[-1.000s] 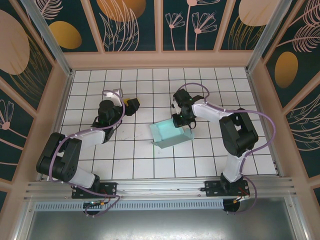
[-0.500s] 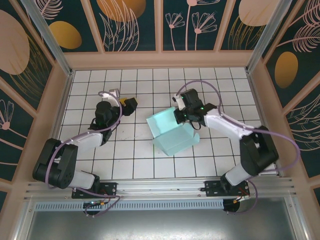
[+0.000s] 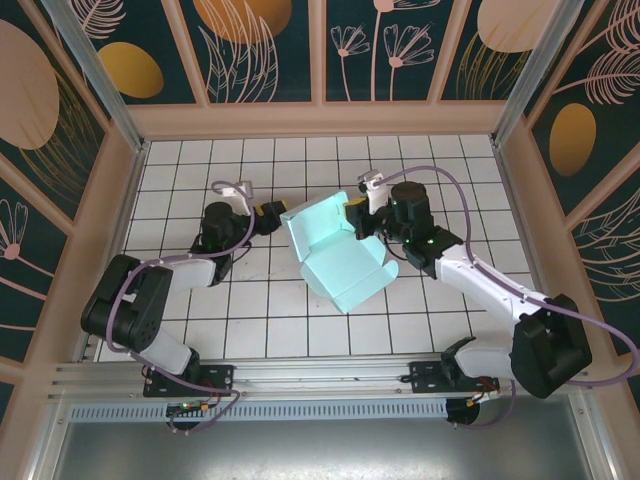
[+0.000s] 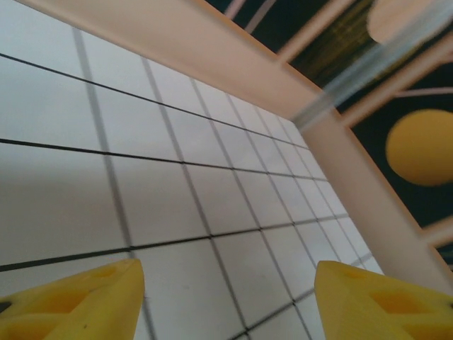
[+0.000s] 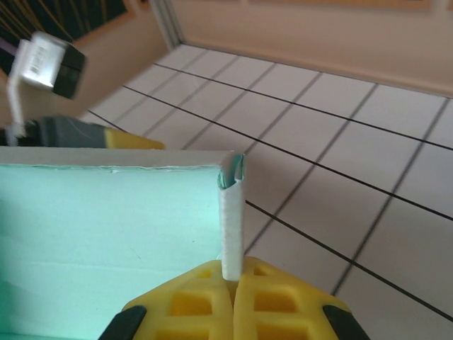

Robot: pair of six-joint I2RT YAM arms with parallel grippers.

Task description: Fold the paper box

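Pinching a thin upright flap of the paper box (image 3: 338,258), the right gripper (image 5: 233,275) has its yellow fingers pressed flat together on the card's white edge, at the box's far right corner. The box is partly formed. Seen from above, one pale mint panel is tilted up at its far side, the base lies flat on the white tiled floor (image 3: 250,312), and a short side flap stands up on the near right. It sits between the two grippers, slightly skewed to the grid of tiles.

The left gripper (image 3: 277,211) hovers just beside the box's far left corner. Its jaws stand moderately apart with nothing between them; in its own wrist view only bare tiles lie between the two yellow fingertips.

My reading is that the step in hand is raising and creasing the far panel, with the right arm lifting one end of it. The fold looks roughly midway, since the walls are not yet squared or tucked.

The next move likely calls for the left gripper to come in on the opposite end of that panel and steady it. Thin card buckles easily, so a one-sided pull could twist the panel rather than crease it.
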